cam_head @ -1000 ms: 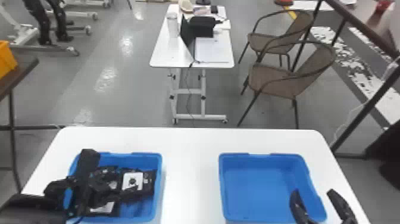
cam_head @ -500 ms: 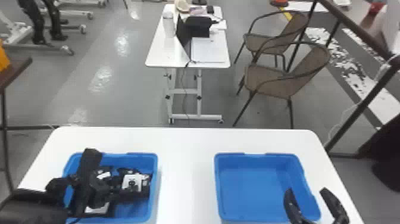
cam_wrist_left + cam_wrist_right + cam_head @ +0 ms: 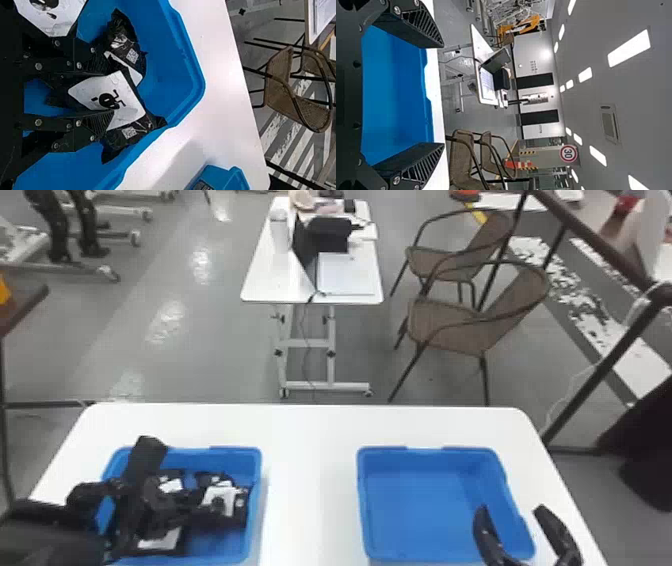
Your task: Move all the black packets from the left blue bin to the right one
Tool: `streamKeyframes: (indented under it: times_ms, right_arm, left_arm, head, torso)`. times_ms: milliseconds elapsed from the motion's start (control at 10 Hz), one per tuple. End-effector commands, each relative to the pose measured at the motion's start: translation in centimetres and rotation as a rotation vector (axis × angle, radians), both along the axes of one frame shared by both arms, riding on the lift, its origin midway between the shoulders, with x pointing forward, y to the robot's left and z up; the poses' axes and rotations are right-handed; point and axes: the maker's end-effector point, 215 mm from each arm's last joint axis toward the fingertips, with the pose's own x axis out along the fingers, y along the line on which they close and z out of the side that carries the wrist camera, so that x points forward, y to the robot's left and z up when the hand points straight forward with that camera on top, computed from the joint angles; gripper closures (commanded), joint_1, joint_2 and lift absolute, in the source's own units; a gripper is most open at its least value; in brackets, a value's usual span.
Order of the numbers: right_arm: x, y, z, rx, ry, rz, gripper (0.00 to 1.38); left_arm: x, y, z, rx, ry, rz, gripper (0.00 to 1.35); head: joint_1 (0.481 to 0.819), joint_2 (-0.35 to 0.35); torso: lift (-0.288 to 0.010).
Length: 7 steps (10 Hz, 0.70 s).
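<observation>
My left gripper (image 3: 202, 502) is low inside the left blue bin (image 3: 254, 500), among several black packets with white labels. In the left wrist view, the left gripper (image 3: 110, 93) is closing, its fingers partly apart on either side of a labelled black packet (image 3: 132, 101). Another black packet (image 3: 126, 47) lies beside that one, and a label at the top belongs to one more. The right blue bin (image 3: 425, 500) holds nothing. My right gripper (image 3: 510, 510) is over that bin's near right corner. From the right wrist, the right gripper (image 3: 443, 95) appears wide open with nothing between its fingers.
Both bins stand on a white table (image 3: 310, 450), with a strip of bare tabletop between them. Beyond its far edge are a smaller white table (image 3: 260, 285) with a laptop and two brown chairs (image 3: 450, 322). A dark frame (image 3: 605, 370) rises on the right.
The whole head view has shifted slightly left. Against the left bin, the left arm and a labelled packet have moved a little right. The right gripper has kept nearly the same place over its bin.
</observation>
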Motion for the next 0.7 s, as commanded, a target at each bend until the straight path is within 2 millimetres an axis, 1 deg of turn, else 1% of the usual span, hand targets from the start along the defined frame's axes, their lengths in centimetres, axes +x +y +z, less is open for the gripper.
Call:
streamKeyframes:
  times_ms: [0, 100, 200, 300, 400, 500, 600]
  right_arm:
    - [0.1, 0.0, 0.0, 0.001, -0.001, 0.000, 0.13]
    - [0.1, 0.1, 0.0, 0.002, -0.002, 0.002, 0.13]
    - [0.1, 0.1, 0.0, 0.003, -0.002, 0.003, 0.14]
    - [0.2, 0.1, 0.1, 0.003, -0.004, 0.004, 0.13]
    - [0.3, 0.2, 0.1, 0.004, -0.005, 0.007, 0.13]
    - [0.2, 0.2, 0.1, 0.006, -0.005, 0.006, 0.14]
    - [0.2, 0.2, 0.1, 0.006, -0.005, 0.007, 0.14]
  left_arm:
    - [-0.2, 0.2, 0.3, -0.004, -0.007, 0.002, 0.82]
    - [-0.5, 0.5, 0.1, 0.008, 0.004, -0.004, 0.82]
    - [-0.5, 0.9, -0.3, 0.027, 0.001, 0.006, 1.26]
    - [-0.8, 1.3, -0.9, 0.051, 0.012, 0.016, 1.21]
    - [-1.0, 1.4, -1.2, 0.066, 0.019, 0.010, 1.21]
    - [-1.0, 1.2, -0.9, 0.057, 0.010, 0.003, 1.21]
    - [-0.5, 0.7, 0.6, 0.013, -0.018, -0.003, 1.21]
  head:
    - [0.695, -0.046]
    - [0.695, -0.043]
    - [0.695, -0.041]
    - [0.695, -0.034]
    - [0.695, -0.032]
    - [0.695, -0.026]
    - [0.695, -0.025]
  torso:
    - [0.000]
    - [0.000]
    - [0.000]
    - [0.000]
    - [0.000]
    - [0.000]
    - [0.000]
